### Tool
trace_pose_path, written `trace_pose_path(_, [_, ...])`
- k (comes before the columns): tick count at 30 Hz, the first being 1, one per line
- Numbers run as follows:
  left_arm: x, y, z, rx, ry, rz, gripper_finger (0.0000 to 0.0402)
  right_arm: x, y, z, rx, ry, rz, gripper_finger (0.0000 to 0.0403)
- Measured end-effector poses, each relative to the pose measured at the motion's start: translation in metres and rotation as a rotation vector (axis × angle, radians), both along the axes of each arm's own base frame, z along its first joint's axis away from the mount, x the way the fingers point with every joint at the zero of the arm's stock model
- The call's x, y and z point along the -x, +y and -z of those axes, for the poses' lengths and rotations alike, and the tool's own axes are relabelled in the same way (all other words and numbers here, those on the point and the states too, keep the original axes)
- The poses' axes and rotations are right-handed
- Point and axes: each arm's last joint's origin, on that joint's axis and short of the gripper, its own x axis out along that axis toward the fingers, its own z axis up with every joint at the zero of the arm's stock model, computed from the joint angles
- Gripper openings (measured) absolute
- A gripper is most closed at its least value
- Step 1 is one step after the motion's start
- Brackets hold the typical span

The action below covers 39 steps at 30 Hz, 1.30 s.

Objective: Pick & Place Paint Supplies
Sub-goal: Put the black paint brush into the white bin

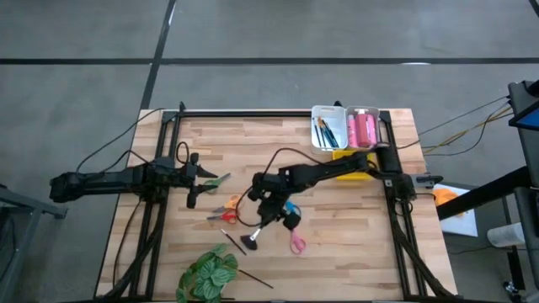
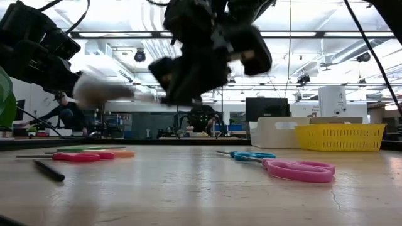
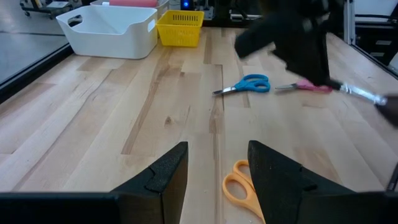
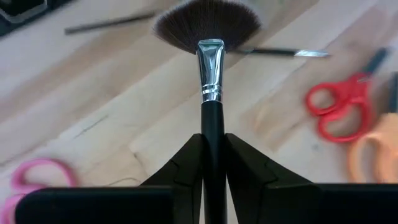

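Pink scissors (image 2: 300,169), blue scissors (image 2: 248,155), yellow basket (image 2: 340,137), white bin (image 3: 112,28).

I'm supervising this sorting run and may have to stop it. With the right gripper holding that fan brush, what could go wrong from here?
1. The right gripper pinches only the fan brush's thin handle; it might pivot or slip in transit.
2. The white bin already holds brushes, so the long handle could catch on its rim.
3. Blue scissors and pink scissors lie just beneath the arm; a low sweep might knock them.
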Motion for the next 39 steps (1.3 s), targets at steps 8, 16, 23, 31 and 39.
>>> trace_pose_path(8, [0.000,0.000,0.000,0.000,0.000,0.000,0.0169,0.019,-0.033,-0.063,-0.078,-0.033,0.181,0.0054])
trace_pose_path(16, [0.000,0.000,0.000,0.001,0.004,0.000,0.0169,0.055,-0.078,-0.120,-0.077,-0.056,0.470,0.0054])
trace_pose_path(23, [0.000,0.000,0.000,0.001,0.006,0.000,0.0169,0.079,-0.105,-0.143,0.104,-0.098,0.785,0.0054])
trace_pose_path(31, [0.000,0.000,0.000,0.001,0.005,0.000,0.0169,0.094,-0.148,-0.144,0.046,-0.044,1.227,0.0054])
trace_pose_path(39, [0.000,0.000,0.001,0.001,0.006,0.000,0.0169,0.116,-0.197,-0.136,-0.013,-0.009,1.573,0.0054])
